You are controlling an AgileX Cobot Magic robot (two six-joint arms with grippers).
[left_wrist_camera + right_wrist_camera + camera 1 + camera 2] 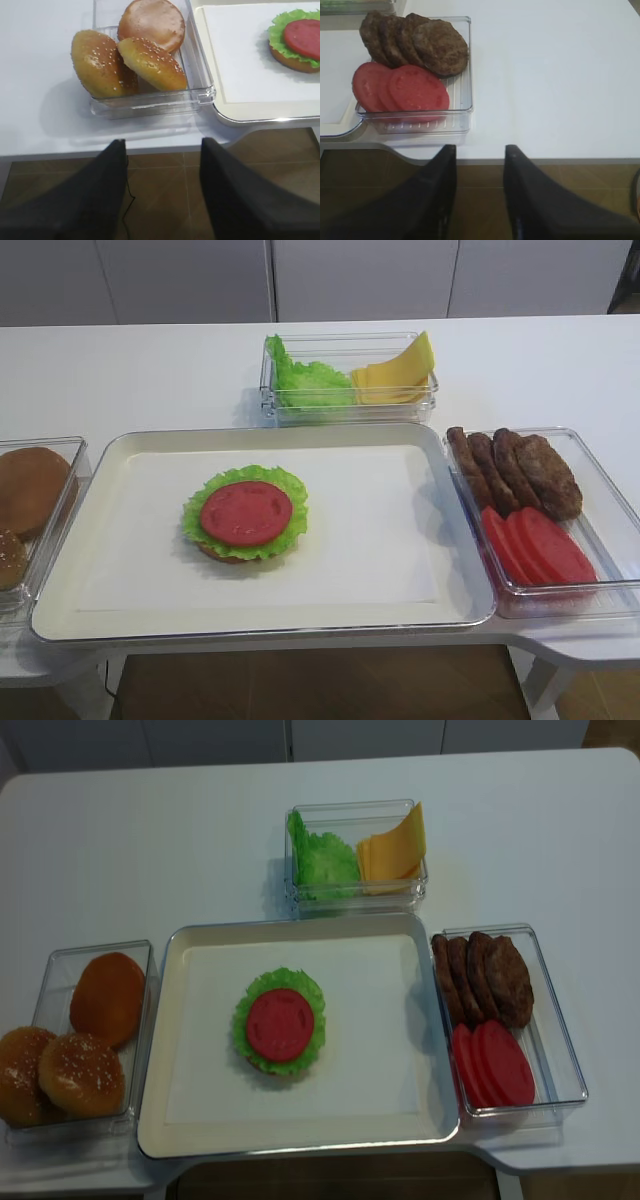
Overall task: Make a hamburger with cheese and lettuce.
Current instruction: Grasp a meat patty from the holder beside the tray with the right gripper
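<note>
The hamburger (pixel 245 514) sits left of centre on the white tray (pixel 400 540): a bun base, a frilly green leaf and a red tomato slice on top, with no patty on it. It also shows in the overhead view (pixel 280 1025) and the left wrist view (pixel 297 40). The cheese (pixel 398 372) and the lettuce (pixel 305 380) share a clear box behind the tray. My left gripper (pixel 162 150) is open and empty, off the table's front edge below the bun box. My right gripper (pixel 480 150) is open and empty, off the front edge near the patty box.
A clear box at the left holds buns (pixel 150 62) (pixel 85 1040). A clear box at the right holds dark patties (pixel 427 42) and tomato slices (pixel 407 90). Brown floor lies below the table's front edge.
</note>
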